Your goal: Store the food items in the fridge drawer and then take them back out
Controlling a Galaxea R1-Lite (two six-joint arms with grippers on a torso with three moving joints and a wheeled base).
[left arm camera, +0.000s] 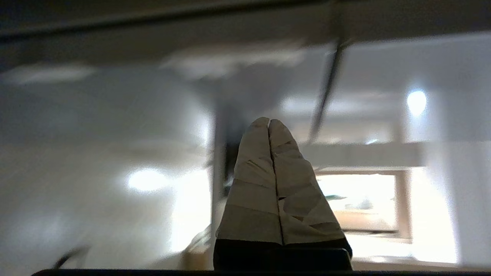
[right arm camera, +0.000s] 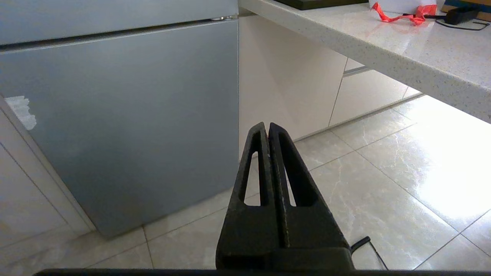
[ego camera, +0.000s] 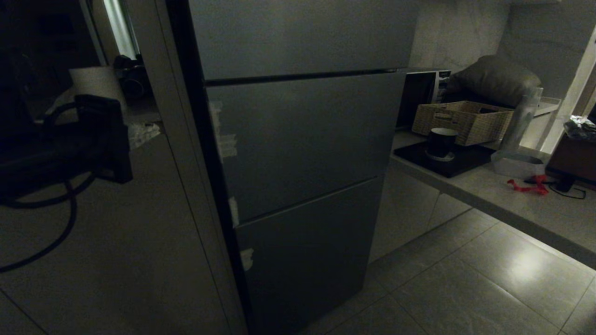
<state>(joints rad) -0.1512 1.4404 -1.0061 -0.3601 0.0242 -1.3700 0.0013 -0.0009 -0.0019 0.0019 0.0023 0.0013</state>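
The fridge (ego camera: 298,153) stands in front of me, dark grey, with all three door panels shut and whitish tape scraps on its left edge. Behind those panels, the fridge drawer is hidden. A thin, twisted red thing (ego camera: 528,186) lies on the counter; I cannot tell whether it belongs to the food items. My left arm (ego camera: 100,137) is raised left of the fridge. Its left gripper (left arm camera: 268,122) has tape-wrapped fingers pressed together, holding nothing. The black right gripper (right arm camera: 267,125) is shut and empty, low over the floor by the fridge's bottom panel (right arm camera: 126,126).
A pale counter (ego camera: 507,200) runs along the right, carrying a wicker basket (ego camera: 465,121), a dark cup (ego camera: 441,143) on a black slab, a microwave (ego camera: 421,95) and a cable. Pale cabinets sit under it. A tall pale cabinet panel (ego camera: 139,223) flanks the fridge's left. Tiled floor (ego camera: 465,288) lies at lower right.
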